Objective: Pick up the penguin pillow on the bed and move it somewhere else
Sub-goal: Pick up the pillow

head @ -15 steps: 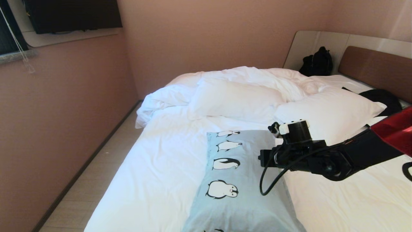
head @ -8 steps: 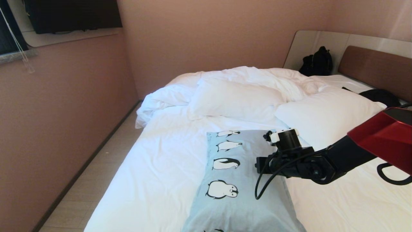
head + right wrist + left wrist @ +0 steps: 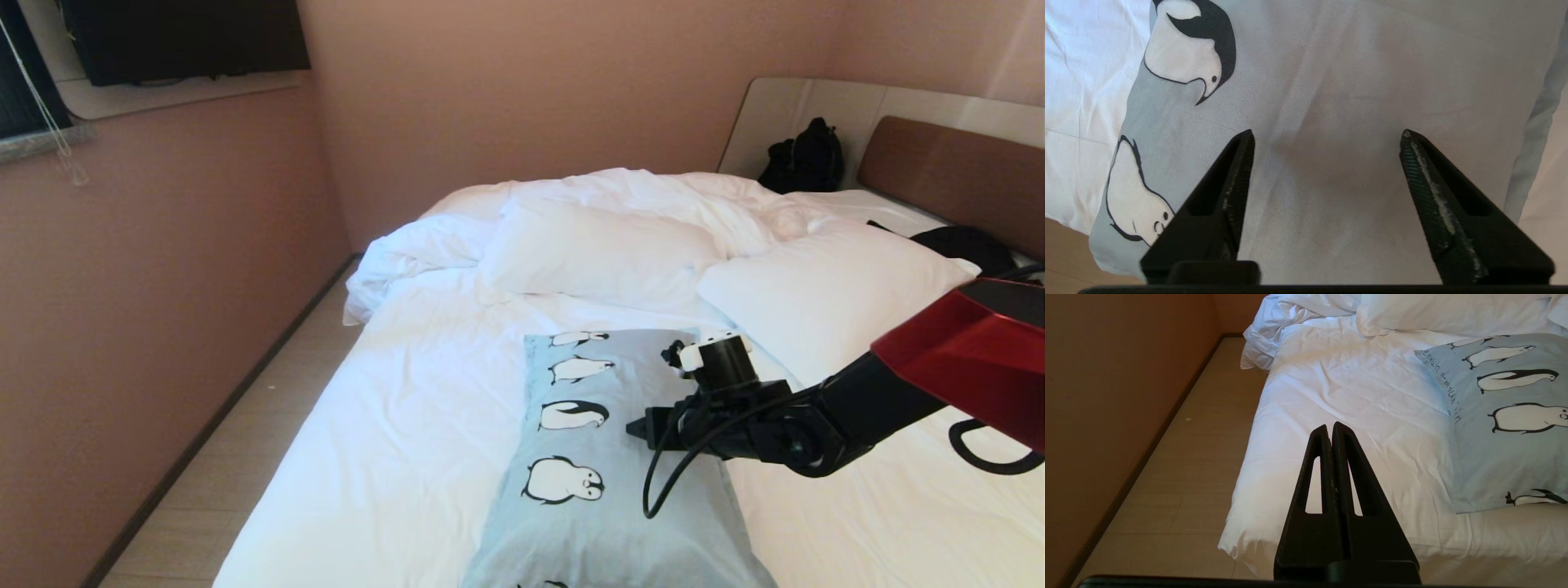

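The penguin pillow (image 3: 588,457) is pale blue with black-and-white penguins and lies flat on the bed's (image 3: 424,425) white sheet, near the front edge. My right gripper (image 3: 645,429) hovers over the pillow's plain right half, pointing down at it. In the right wrist view this gripper (image 3: 1327,136) is open, with bare pillow fabric (image 3: 1331,81) between its fingers and nothing gripped. My left gripper (image 3: 1331,426) is shut and empty, parked off the bed's near left corner, with the pillow (image 3: 1506,416) to its right.
Two plain white pillows (image 3: 596,253) (image 3: 833,286) and a bunched duvet (image 3: 424,245) fill the far half of the bed. A black bag (image 3: 804,159) and a dark garment (image 3: 963,245) lie by the brown headboard (image 3: 947,171). A floor strip (image 3: 245,441) runs along the left wall.
My right arm has moved left and down, closer to the penguin pillow. The pillow and the rest of the bed have not moved.
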